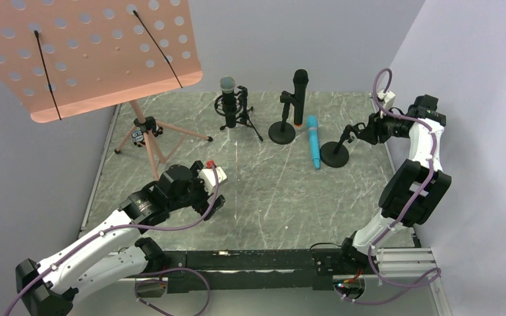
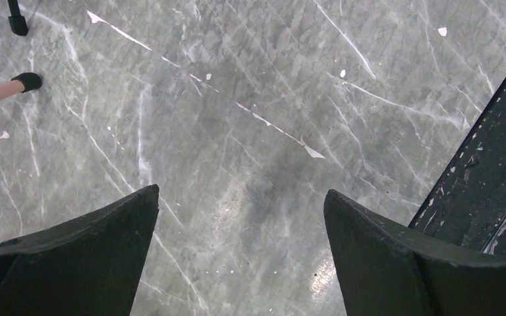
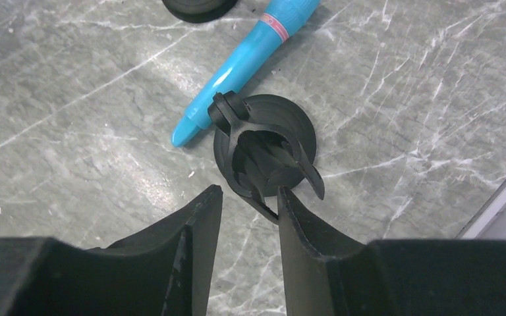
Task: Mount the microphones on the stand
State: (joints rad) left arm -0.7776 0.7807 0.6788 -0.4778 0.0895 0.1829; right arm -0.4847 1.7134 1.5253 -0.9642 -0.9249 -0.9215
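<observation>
Right wrist view: the right gripper (image 3: 250, 195) sits over the empty stand clip (image 3: 263, 148). Its fingers are narrowly apart and straddle the clip's near edge; contact cannot be confirmed. The likely purpose is to steady the clip for loading. The blue microphone (image 3: 237, 72) lies flat at upper centre, just beside the stand base (image 3: 298, 125). The left gripper (image 2: 240, 197) hangs spread wide, holding nothing. Top external view, upper centre: the silver-headed microphone (image 1: 228, 92) and black microphone (image 1: 300, 92) stand mounted.

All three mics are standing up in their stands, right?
Not quite. The blue mic lies flat on the table beside an empty stand, as the top view shows. The silver-headed mic and the black mic do stand in theirs.
</observation>
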